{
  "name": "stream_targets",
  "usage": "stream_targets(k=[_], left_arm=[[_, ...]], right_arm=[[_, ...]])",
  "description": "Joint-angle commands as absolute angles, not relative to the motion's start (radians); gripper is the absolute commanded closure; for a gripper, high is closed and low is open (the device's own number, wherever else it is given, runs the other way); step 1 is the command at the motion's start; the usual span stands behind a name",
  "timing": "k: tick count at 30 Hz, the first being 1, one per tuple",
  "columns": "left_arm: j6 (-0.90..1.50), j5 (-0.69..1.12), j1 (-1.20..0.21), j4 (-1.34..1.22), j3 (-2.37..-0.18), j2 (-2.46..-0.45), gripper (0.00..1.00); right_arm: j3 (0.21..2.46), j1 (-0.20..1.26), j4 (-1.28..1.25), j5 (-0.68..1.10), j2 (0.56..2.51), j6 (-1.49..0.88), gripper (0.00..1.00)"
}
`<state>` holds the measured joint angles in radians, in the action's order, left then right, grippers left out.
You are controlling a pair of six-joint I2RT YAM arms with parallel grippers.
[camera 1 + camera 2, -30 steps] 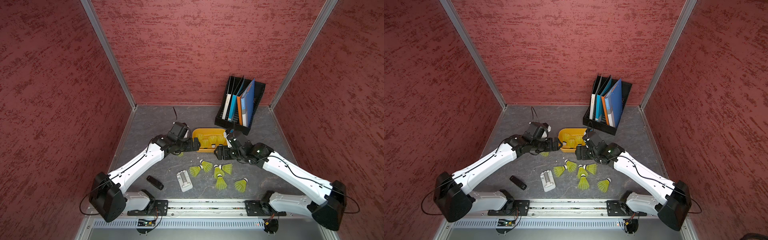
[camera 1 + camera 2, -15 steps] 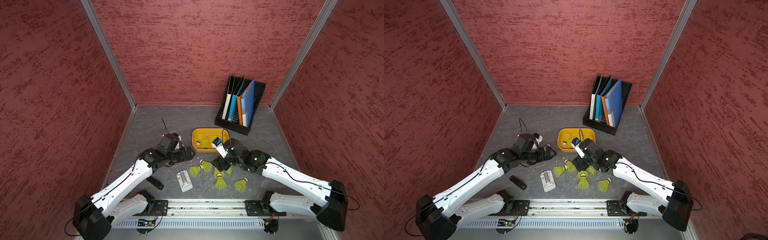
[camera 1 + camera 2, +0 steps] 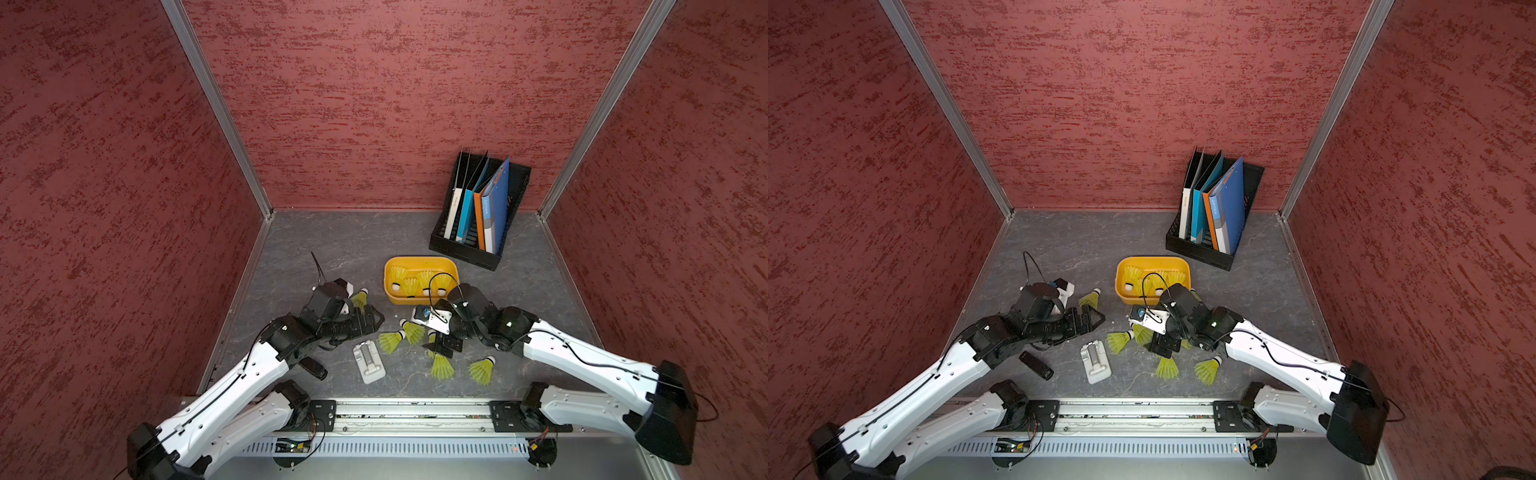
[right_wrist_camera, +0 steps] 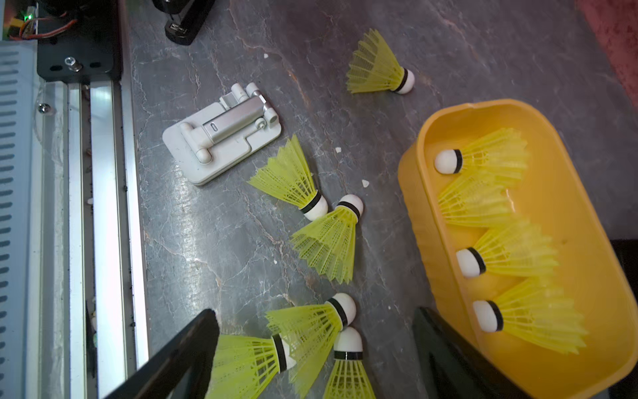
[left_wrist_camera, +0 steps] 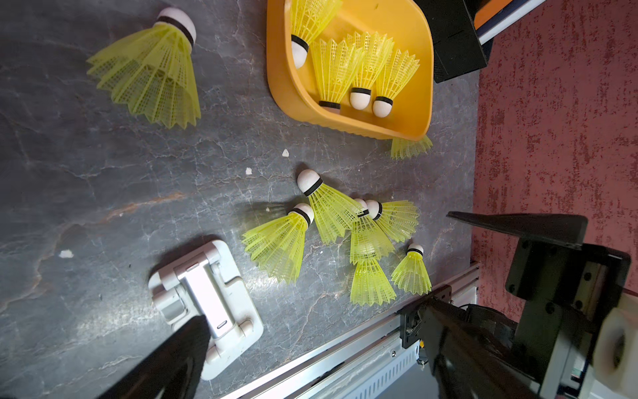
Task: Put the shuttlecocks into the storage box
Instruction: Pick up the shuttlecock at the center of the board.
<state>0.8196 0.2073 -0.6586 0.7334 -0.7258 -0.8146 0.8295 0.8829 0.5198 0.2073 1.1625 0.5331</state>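
The orange-yellow storage box [image 3: 419,262] [image 3: 1152,261] [image 5: 278,69] [image 4: 411,193] holds several neon yellow-green shuttlecocks [image 4: 507,257]. Several more lie on the grey floor in front of it [image 3: 390,341] [image 3: 1167,368]. My right gripper [image 3: 442,347] [image 3: 1165,347] [image 4: 315,316] hangs open over this cluster, with three shuttlecocks [image 4: 310,324] between its spread fingers, none gripped. My left gripper [image 3: 376,320] [image 3: 1098,318] [image 5: 310,316] is open and empty, left of the cluster. One shuttlecock [image 3: 359,298] [image 5: 152,69] lies just behind it.
A white folded stand [image 3: 368,364] [image 5: 207,300] [image 4: 221,145] lies left of the cluster, with a small black stick [image 3: 312,367] beside the left arm. A black file rack with folders [image 3: 478,212] stands behind the box. The metal rail [image 3: 415,411] runs along the front edge.
Both grippers have drawn back from the storage box toward the front. The right one has come down over the loose shuttlecocks and opened wider. The left stayed open.
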Motion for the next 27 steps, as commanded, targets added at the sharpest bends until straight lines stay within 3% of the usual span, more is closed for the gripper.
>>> stream_targets(k=[1, 10, 18, 27], left_arm=[[0.863, 0.193, -0.680, 0.766, -0.700, -0.767, 0.00], [0.850, 0.152, -0.771, 0.703, -0.607, -0.580, 0.00], [0.878, 0.079, -0.821, 0.785, -0.568, -0.472, 0.00], [0.867, 0.058, -0.826, 0.800, -0.569, -0.423, 0.00]], right_arm=[[0.863, 0.888, 0.446, 0.251, 1.220, 0.665, 0.02], [0.986, 0.888, 0.458, 0.323, 1.416, 0.788, 0.03], [1.096, 0.914, 0.557, 0.319, 1.581, 0.819, 0.23], [1.126, 0.950, 0.578, 0.205, 1.683, 0.835, 0.37]])
